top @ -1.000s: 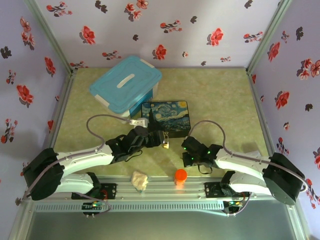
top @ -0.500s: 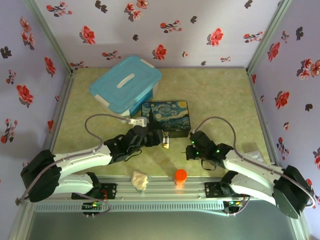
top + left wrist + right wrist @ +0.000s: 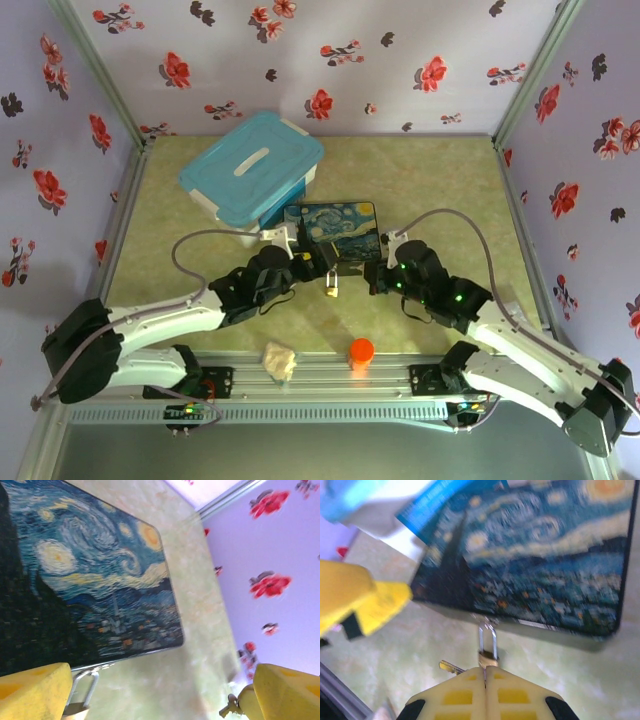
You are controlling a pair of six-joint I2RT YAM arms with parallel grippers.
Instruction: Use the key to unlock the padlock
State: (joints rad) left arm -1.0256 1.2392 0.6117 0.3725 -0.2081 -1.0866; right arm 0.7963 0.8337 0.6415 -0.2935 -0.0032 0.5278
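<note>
The small brass padlock (image 3: 488, 656) hangs by its silver shackle from the front of the Starry Night box (image 3: 545, 555). My right gripper (image 3: 485, 672) is shut, its fingertips well above and to the right of the padlock. The key (image 3: 451, 667) sticks out to the left from between its tips. In the top view the padlock (image 3: 330, 290) lies between my left gripper (image 3: 322, 268) and right gripper (image 3: 372, 280). My left gripper (image 3: 162, 685) is open wide and holds nothing. The padlock (image 3: 82, 695) is beside its left finger, and a small key-like metal piece (image 3: 229, 707) is by its right finger.
A blue lidded bin (image 3: 250, 170) stands behind the painted box (image 3: 335, 228) on the left. An orange round cap (image 3: 361, 350) and a crumpled pale wad (image 3: 280, 360) lie near the front rail. Flowered walls close in the green tabletop (image 3: 440, 190).
My right arm has risen and moved a little forward, still shut. My left gripper has shifted slightly toward the box.
</note>
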